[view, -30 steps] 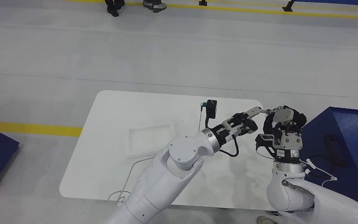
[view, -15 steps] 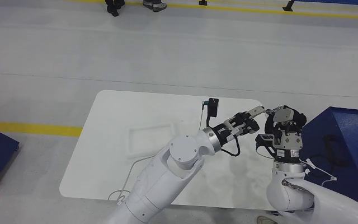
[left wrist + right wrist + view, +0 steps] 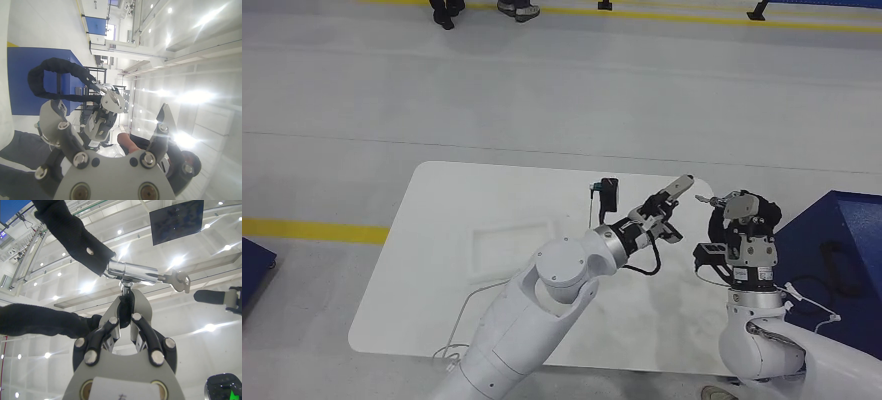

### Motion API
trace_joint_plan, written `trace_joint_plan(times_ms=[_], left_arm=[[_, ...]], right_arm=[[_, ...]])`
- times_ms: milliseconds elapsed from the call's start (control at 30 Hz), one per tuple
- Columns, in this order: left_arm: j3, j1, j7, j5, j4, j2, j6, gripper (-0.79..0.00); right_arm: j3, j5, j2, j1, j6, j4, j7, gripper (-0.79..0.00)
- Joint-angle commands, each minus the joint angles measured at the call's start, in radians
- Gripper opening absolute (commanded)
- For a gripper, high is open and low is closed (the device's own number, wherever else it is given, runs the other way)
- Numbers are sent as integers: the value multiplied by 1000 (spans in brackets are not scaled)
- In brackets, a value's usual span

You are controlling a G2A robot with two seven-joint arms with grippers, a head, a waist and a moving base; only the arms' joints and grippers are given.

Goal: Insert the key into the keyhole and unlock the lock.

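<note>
My right gripper (image 3: 125,294) is shut on the chrome cylinder lock (image 3: 136,273), gripping it at the stub under the barrel. The lock's black-sleeved cable (image 3: 75,247) loops away from one end. A silver key (image 3: 178,282) sits in the keyhole at the other end, its head sticking out. My left gripper (image 3: 674,190) stands open just beside the key, touching nothing; one of its black fingertips (image 3: 208,297) shows near the key head. In the top view the right gripper (image 3: 729,205) holds the lock above the table's right edge. The left wrist view looks at the lock (image 3: 100,89) between its open fingers (image 3: 164,117).
The white table (image 3: 442,250) carries a shallow white tray (image 3: 512,250); the small black device (image 3: 608,192) with a thin cable above it is my left arm's wrist camera. A blue cabinet (image 3: 842,240) stands right of the table.
My left gripper has moved only slightly, staying beside the key head, and now stands open. The right gripper has kept the lock almost still.
</note>
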Motion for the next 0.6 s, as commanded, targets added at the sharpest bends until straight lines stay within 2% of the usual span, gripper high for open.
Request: trace_joint_plan(times_ms=[0,33,100,233,333,467,500,567], left_arm=[[-1,3,4,-4,-6,0,29,-12],[1,4,2,-6,-9,-1,42,-65],[5,6,4,-3,-18,-2,49,-99],[11,7,5,-3,-29,-5,28,-145],[20,-4,5,-6,-5,-10,21,-200],[32,-34,7,-20,29,-21,21,-234],[34,-42,10,-23,37,-23,24,-299],[37,-53,17,-28,47,-28,26,-369]], right_arm=[[0,0,3,-2,-4,-6,-3,-785],[0,0,4,-5,-7,-11,-5,-785],[0,0,6,-9,-6,-20,-12,-785],[0,0,12,-16,-1,-35,-31,-785],[0,0,17,-15,11,-42,-52,-785],[0,0,23,-14,8,-50,-59,-785],[0,0,25,-15,6,-53,-61,-785],[0,0,27,-16,5,-56,-61,-785]])
